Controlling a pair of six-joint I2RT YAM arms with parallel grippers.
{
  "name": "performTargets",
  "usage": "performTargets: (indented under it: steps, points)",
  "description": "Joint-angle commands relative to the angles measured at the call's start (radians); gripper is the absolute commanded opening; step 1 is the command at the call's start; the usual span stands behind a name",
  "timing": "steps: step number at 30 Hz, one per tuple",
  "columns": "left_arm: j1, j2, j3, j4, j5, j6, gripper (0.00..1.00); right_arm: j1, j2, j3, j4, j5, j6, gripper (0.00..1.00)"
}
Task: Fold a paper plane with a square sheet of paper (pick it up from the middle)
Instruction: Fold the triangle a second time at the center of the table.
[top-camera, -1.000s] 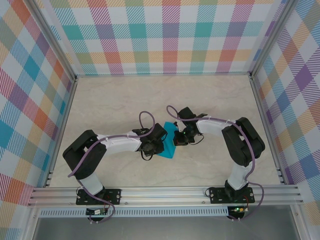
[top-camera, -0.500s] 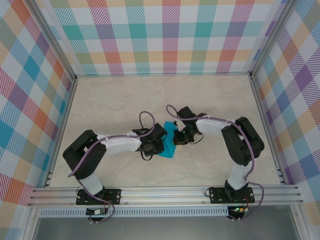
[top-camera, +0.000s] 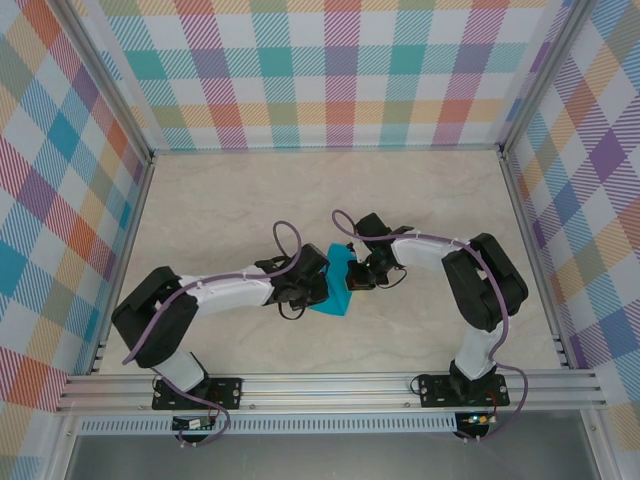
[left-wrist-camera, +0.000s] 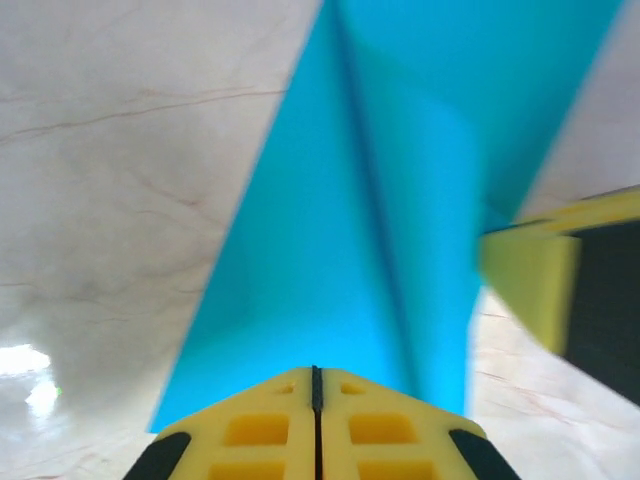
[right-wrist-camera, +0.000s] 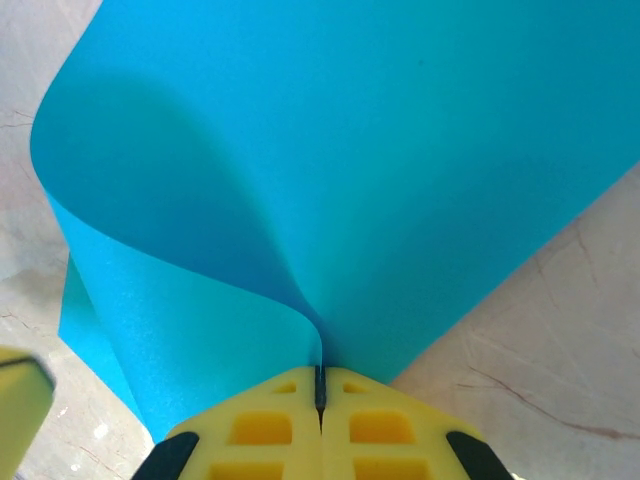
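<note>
Fingers of the left gripper (left-wrist-camera: 316, 375) pressed together, their tips over the near edge of the thin, creased teal-blue square sheet of paper (left-wrist-camera: 340, 230); grip not discernible. Right gripper (right-wrist-camera: 320, 372) closed, pinching the sheet's curled edge, which fans beyond its fingertips.

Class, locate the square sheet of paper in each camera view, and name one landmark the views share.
Top external: square sheet of paper, just below picture centre.
Left wrist: middle to top right.
Right wrist: upper and middle.
Shared landmark: veined beige table.
</note>
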Motion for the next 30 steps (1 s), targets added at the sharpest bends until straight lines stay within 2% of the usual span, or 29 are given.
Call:
performTargets:
  steps: [1, 4, 11, 30]
  points:
    - [0.062, -0.064, -0.091, 0.252, 0.118, -0.069, 0.02, 0.006, 0.029, -0.005, -0.011, 0.018, -0.020, 0.04]
    - [0.106, -0.046, -0.138, 0.424, 0.205, -0.119, 0.01, 0.007, 0.030, -0.008, -0.008, 0.018, -0.017, 0.04]
    - [0.120, 0.059, -0.087, 0.552, 0.274, -0.139, 0.02, 0.007, 0.032, -0.005, -0.009, 0.017, -0.014, 0.04]
    - [0.123, 0.230, -0.061, 0.488, 0.232, -0.099, 0.02, 0.007, 0.025, -0.004, -0.004, 0.004, -0.005, 0.06]
